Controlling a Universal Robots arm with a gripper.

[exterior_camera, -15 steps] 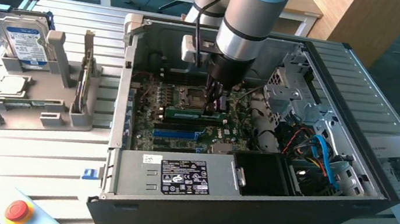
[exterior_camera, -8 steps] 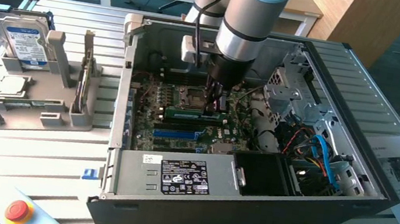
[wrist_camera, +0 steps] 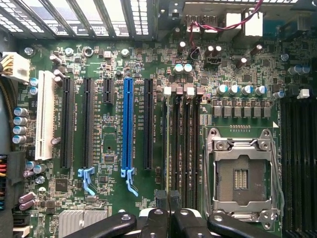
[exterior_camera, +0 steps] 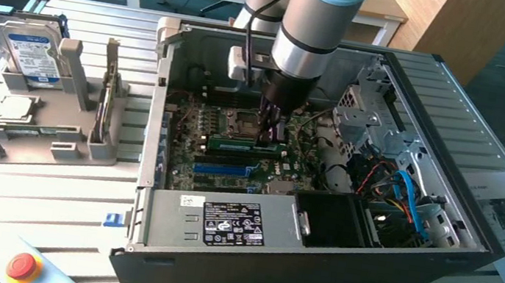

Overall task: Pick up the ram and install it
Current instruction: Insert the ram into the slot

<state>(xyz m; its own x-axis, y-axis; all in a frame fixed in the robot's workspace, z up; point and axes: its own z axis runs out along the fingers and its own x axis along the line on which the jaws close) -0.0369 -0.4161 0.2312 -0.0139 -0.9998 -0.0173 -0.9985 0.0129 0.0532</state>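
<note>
The end effector (exterior_camera: 270, 131) reaches down into the open computer case (exterior_camera: 216, 259), its fingers pinched close on the thin top edge of the ram (exterior_camera: 244, 142). The ram stands on edge in a motherboard (wrist_camera: 114, 64) memory slot, just beside the processor socket (wrist_camera: 241, 173). The case sits on the slatted surface (exterior_camera: 37, 193).

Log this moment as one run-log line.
gripper: shut on thin green ram stick | place: at black memory slots on green motherboard, inside open computer case | seating: cannot tell
</note>
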